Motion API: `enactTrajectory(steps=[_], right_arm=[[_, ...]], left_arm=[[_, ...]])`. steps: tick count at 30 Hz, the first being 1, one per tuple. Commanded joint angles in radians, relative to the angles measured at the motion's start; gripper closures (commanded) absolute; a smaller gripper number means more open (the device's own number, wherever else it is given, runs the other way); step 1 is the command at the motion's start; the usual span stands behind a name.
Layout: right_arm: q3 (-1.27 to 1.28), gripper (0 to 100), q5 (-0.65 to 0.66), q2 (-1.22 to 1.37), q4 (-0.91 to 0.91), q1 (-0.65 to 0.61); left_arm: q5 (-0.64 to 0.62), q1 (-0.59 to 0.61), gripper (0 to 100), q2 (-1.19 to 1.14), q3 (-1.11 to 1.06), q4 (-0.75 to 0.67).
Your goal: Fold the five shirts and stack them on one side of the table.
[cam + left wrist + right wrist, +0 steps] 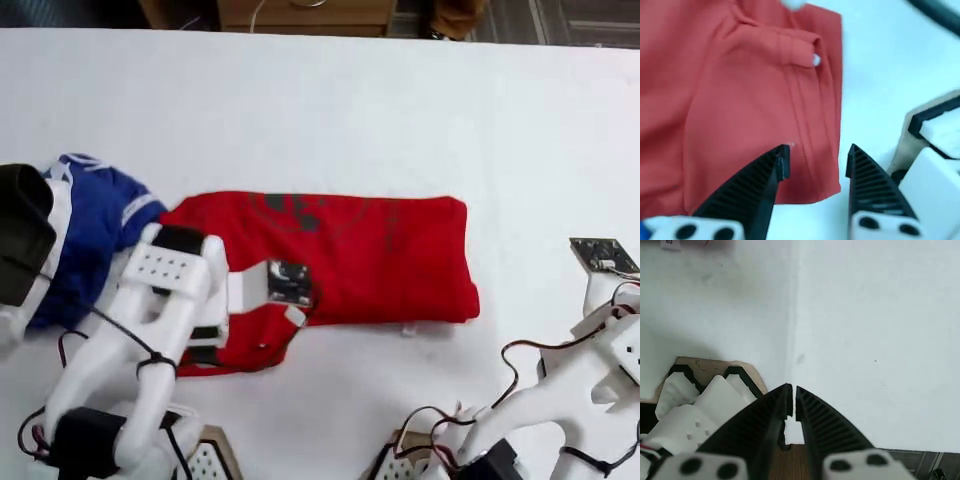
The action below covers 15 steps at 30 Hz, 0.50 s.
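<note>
From the high view I see the red shirt (390,255) lying mid-table (350,110), folded into a long band that runs left to right. At its left end it touches the blue shirt (95,225), which sits crumpled near the table's left edge. A dark hard object lies against the blue shirt's left side. My left arm (165,285) hangs over the near-left corner of the red shirt and covers that part of the cloth. From here I cannot tell how its fingers stand. My right arm (570,380) sits folded back at the near-right corner, well apart from every shirt, with bare table beneath it.

The left wrist view gives me the answer. The left gripper (817,150) is spread wide with nothing between its fingers, just above a hemmed corner of the red shirt (740,100). One finger (760,180) is over the red cloth. The other sits over white table just beside the shirt's edge. The cloth shows several soft folds and a stitched hem along that edge.

In the right wrist view the right gripper (793,389) has its fingers pressed almost together, holding nothing, over bare white table. A wooden base plate (705,367) with white arm parts on it lies just beside the fingers.
</note>
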<state>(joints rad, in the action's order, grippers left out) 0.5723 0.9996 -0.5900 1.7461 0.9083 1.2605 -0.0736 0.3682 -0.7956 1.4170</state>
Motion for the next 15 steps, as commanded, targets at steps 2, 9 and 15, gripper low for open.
enactTrajectory(steps=[2, 9, 15], right_arm=[[-0.003, 97.8, 0.003, -0.022, 0.021, 0.004], [-0.006, 97.8, 0.003, -0.022, 0.021, 0.004], [-0.064, 97.8, 0.003, -0.022, 0.021, 0.004]], left_arm=[[0.064, -0.008, 79, -0.038, -0.041, -0.072], [0.048, -0.005, 79, -0.316, 0.110, -0.114], [-0.014, -0.005, 84, -0.531, 0.285, -0.095]])
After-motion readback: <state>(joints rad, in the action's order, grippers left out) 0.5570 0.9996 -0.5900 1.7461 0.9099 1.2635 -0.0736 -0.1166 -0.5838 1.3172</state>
